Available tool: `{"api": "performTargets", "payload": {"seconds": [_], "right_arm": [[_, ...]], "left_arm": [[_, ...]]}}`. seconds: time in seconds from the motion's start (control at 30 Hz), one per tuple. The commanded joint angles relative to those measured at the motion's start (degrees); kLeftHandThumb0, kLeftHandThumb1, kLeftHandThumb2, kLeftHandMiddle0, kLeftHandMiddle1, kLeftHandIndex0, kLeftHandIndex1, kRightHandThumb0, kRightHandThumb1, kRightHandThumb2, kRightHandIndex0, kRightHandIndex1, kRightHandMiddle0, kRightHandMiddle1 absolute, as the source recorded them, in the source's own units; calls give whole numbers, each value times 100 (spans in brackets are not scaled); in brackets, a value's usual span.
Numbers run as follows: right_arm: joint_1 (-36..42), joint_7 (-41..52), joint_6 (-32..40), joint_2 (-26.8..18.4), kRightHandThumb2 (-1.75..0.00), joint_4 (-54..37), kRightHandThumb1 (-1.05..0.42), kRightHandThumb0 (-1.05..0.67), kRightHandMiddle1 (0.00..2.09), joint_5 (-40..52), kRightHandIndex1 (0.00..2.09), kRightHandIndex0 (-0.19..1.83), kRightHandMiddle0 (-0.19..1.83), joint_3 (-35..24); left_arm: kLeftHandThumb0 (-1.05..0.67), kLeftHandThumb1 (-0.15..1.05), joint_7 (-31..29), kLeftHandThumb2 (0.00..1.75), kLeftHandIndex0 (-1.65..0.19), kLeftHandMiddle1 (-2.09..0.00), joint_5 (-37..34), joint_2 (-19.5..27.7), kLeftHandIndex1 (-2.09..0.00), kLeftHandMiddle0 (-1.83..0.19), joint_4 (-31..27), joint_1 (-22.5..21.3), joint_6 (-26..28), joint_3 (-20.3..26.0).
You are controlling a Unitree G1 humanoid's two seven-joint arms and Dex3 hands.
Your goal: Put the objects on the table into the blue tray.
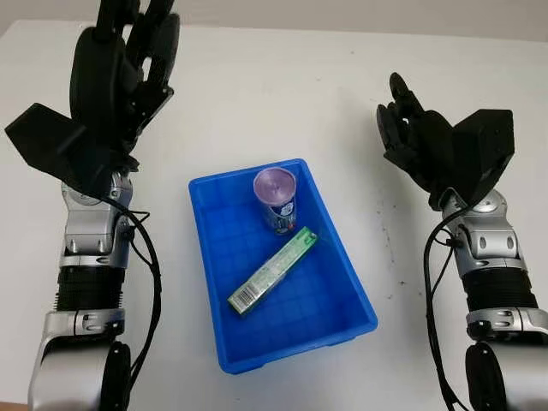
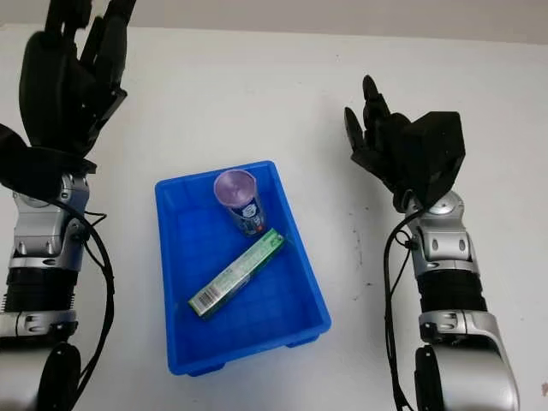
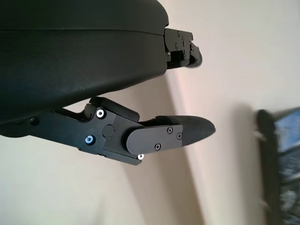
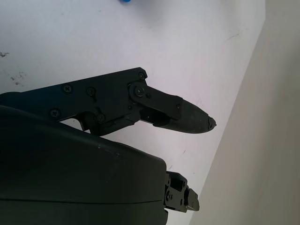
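A blue tray [image 1: 342, 265] sits in the middle of the white table. Inside it a can with a purple lid [image 1: 275, 198] leans at the far end, and a long green box [image 1: 274, 270] lies diagonally across the floor of the tray. My left hand [image 1: 137, 51] is raised over the table's far left, open, holding nothing. My right hand [image 1: 402, 128] is raised to the right of the tray, also open and holding nothing. In the left wrist view a blurred, dark-framed thing shows beyond the black fingers [image 3: 187, 131].
The white table [image 1: 257, 94] stretches around the tray. A few small dark specks [image 1: 398, 278] mark the surface to the tray's right. The table's far edge runs along the top of the picture.
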Motion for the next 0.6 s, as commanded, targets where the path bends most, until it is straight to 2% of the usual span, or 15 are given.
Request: {"api": "performTargets", "payload": {"seconds": [0.0, 0.1, 0.3, 0.43, 0.57], "right_arm": [[59, 13, 55, 21, -70, -132, -105, -53, 0, 45, 0, -19, -19, -30], [77, -20, 92, 50, -70, -175, -105, -54, 0, 90, 0, -19, -19, -61], [109, -116, 64, 130, -72, -206, -105, -53, 0, 186, 0, -19, -19, -151], [82, -190, 68, 173, -73, -190, -105, -55, 0, 246, 0, -19, -19, -187], [85, -201, 51, 185, -74, -197, -105, -56, 0, 282, 0, -19, -19, -205]], "left_arm": [[-78, 105, -113, 53, 19, 0, -21, 147, -1, 19, 283, -232, 327, -27], [-81, 105, -133, 58, 19, 0, 195, 323, 0, 19, 829, -336, 555, -115], [-77, 105, -396, 62, 19, 0, 234, 449, 0, 19, 2187, -562, 415, -113], [-76, 105, -691, 63, 19, 0, -68, 382, 0, 19, 2625, -626, 527, 42], [-75, 105, -841, 65, 19, 0, -362, 288, 0, 19, 2821, -642, 729, 181]]}}
